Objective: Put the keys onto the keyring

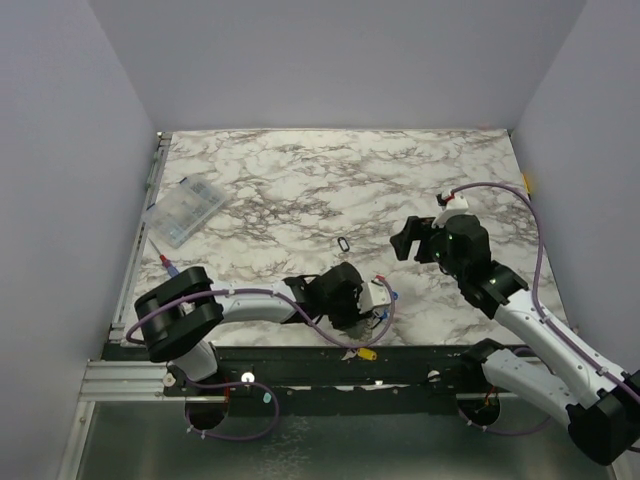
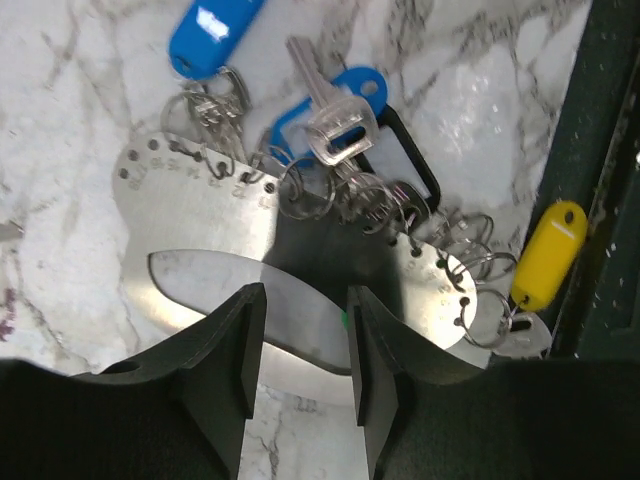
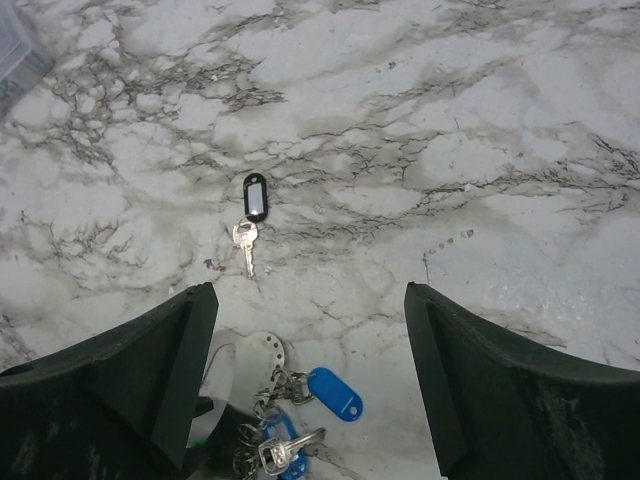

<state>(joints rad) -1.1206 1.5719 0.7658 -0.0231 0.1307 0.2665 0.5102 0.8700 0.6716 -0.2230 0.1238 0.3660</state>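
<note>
Right up close are the two black fingers of the left gripper (image 2: 305,320). They stand partly apart with a gap between them, and they are not squeezing anything. Just under them a flat shiny plate (image 2: 190,215) lies on the marble table (image 2: 60,90). Most of the keys (image 2: 330,120) hang from little wire rings along the plate's edge, next to a blue tag (image 2: 215,30) and a yellow tag (image 2: 548,250). I cannot tell which part of all this is meant by the keyring. One lone key (image 3: 245,240) with a dark tag (image 3: 255,197) lies by itself farther out on the table, well apart from the bunch. The right gripper (image 3: 310,320) hangs above the table with its fingers wide apart and nothing in them, and the lone key is out in front of it. I think the job now is to fetch that key. To do it well, the right gripper should come down right over the dark tag, because the tag looks thicker and easier to pinch than the thin flat key. It should close gently so the key does not slide away on the smooth table. The left gripper should press or pinch the plate so the rings do not wiggle. The rings are thin and crowded, so it is easy to catch one by mistake.
</note>
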